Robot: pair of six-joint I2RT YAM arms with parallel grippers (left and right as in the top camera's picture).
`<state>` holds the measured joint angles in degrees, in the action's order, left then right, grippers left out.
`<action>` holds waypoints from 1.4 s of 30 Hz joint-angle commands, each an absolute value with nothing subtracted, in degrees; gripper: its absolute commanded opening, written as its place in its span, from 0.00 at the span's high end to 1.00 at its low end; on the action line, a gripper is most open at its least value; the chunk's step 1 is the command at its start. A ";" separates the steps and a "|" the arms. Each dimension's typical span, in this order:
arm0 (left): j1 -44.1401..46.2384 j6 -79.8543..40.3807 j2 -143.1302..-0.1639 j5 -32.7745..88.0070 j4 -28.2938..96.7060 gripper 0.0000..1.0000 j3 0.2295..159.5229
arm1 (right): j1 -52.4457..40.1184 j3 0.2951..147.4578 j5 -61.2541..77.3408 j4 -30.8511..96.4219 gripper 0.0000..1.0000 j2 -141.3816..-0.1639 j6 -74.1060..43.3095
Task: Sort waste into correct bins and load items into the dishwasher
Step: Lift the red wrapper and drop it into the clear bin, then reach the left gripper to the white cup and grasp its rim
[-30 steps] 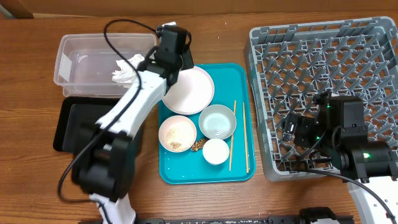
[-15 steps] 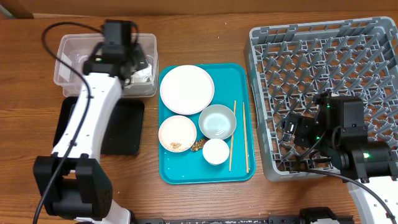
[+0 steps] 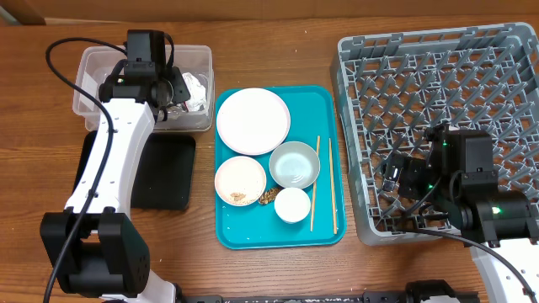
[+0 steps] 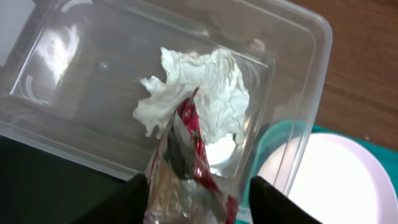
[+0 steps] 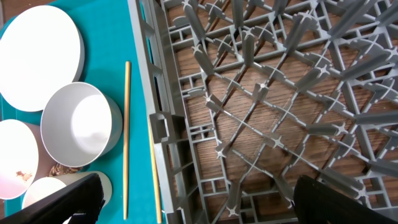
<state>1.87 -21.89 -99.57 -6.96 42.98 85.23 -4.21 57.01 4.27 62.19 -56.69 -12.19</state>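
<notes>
My left gripper (image 3: 171,89) hangs over the right part of the clear tub (image 3: 101,71). Its fingers stand apart with the red snack wrapper (image 4: 186,155) loose between them, a gap showing on the right side. The wrapper's tip rests against the crumpled white tissue (image 4: 211,87) lying in the tub. My right gripper (image 5: 199,205) is open and holds nothing above the front left corner of the grey dish rack (image 3: 438,76). On the teal tray (image 3: 324,227) sit a white plate (image 3: 253,120), a bluish bowl (image 3: 295,164), a bowl with rice (image 3: 240,179), a small cup (image 3: 292,204) and the chopsticks (image 3: 316,181).
A shallow black tray (image 3: 164,177) lies in front of the clear tub, partly under my left arm. Brown food scraps (image 3: 269,196) lie on the teal tray between the rice bowl and the cup. The rack's pegs stand close under my right gripper.
My left arm swung left from over the plate to the clear tub, carrying the wrapper. Its jaws have just parted around the wrapper. The right arm has not moved.
</notes>
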 commanded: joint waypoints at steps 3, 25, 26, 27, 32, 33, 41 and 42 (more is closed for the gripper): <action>2.70 -16.64 -97.86 -0.34 45.78 0.21 86.21 | -4.43 59.00 4.60 61.89 0.00 -56.40 -12.23; 28.97 -9.63 -96.25 5.61 62.70 0.38 86.08 | -4.43 59.00 4.58 61.87 0.00 -56.40 -12.23; 30.15 -9.63 -96.33 5.61 63.57 0.38 85.95 | -4.43 59.00 4.58 61.87 0.00 -56.40 -12.23; 31.27 -9.65 -96.53 5.63 64.36 0.38 85.73 | -4.43 59.00 4.58 61.89 0.00 -56.40 -12.25; 35.88 -9.89 -97.27 5.63 66.81 0.37 84.25 | -4.43 59.00 4.58 61.93 0.00 -56.40 -12.23; 36.60 -9.89 -97.32 5.67 66.65 0.37 83.61 | -4.43 59.00 4.60 61.91 0.00 -56.40 -12.25; 39.07 -11.18 -97.41 7.29 62.87 0.59 75.31 | -4.43 59.00 4.58 62.24 0.00 -56.40 -12.23; 39.07 -11.16 -97.41 8.19 62.46 0.62 74.54 | -4.43 59.00 4.58 62.30 0.00 -56.40 -12.23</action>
<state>38.92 -10.59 -97.19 5.65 63.31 76.95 -4.21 57.01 4.27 62.35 -56.69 -12.19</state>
